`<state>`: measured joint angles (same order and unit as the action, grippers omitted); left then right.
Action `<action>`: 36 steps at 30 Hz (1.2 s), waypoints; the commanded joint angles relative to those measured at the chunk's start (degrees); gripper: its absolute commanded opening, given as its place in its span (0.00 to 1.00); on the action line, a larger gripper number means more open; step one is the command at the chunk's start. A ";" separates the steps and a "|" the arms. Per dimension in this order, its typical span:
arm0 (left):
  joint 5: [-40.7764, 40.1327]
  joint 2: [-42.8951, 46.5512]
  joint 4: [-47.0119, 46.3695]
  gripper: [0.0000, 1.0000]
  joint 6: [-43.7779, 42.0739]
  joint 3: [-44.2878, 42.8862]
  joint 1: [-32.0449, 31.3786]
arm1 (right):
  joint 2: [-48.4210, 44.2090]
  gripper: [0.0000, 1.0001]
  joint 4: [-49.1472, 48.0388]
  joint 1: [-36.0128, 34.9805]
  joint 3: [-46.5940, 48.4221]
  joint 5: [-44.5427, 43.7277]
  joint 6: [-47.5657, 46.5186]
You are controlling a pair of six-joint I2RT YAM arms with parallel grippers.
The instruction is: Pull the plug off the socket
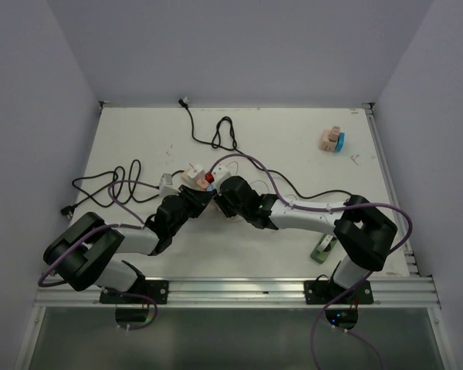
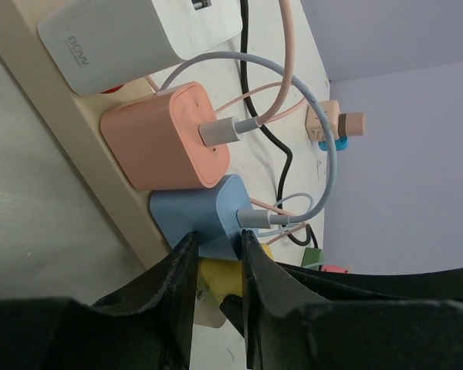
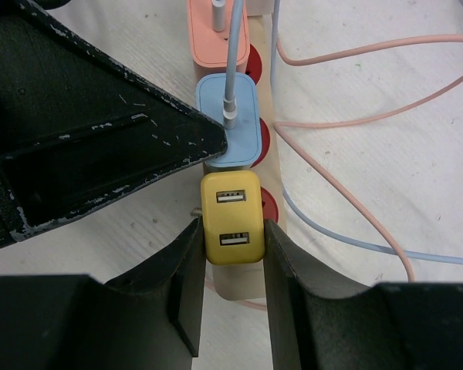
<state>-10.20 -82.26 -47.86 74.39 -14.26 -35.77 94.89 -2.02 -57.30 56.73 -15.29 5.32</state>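
A beige power strip (image 2: 62, 108) (image 3: 235, 285) is the socket; it carries a white plug (image 2: 131, 35), a pink plug (image 2: 166, 139), a blue plug (image 2: 197, 216) (image 3: 235, 127) and a yellow plug (image 3: 230, 220) in a row. My left gripper (image 2: 218, 250) is shut on the end of the blue plug, one finger on each side. My right gripper (image 3: 233, 239) is shut on the yellow plug, both fingers pressed against its sides. From above, both grippers (image 1: 204, 194) (image 1: 218, 191) meet over the strip (image 1: 187, 176) mid-table and hide most of it.
Pink and pale blue charging cables (image 3: 347, 116) loop to the right of the strip. Black cords (image 1: 224, 135) (image 1: 108, 185) lie behind and to the left. A small stack of toy blocks (image 1: 332, 140) sits far right, and a green object (image 1: 322, 250) lies by the right arm.
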 commanded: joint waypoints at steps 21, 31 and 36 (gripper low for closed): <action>-1.84 -11.96 31.51 0.22 -7.15 -6.04 -4.04 | -7.52 0.00 -23.64 -1.67 5.50 -0.35 2.15; -2.64 -12.84 32.91 0.24 -7.33 -7.18 -4.66 | -11.04 0.00 -25.66 -1.59 6.02 -1.23 1.36; -2.90 -12.93 33.35 0.24 -7.33 -7.45 -4.93 | -12.09 0.00 -27.24 -1.50 6.29 -2.73 0.74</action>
<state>-13.17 -88.25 -38.94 73.25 -24.32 -39.31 94.91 -0.93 -56.27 55.88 -20.16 4.27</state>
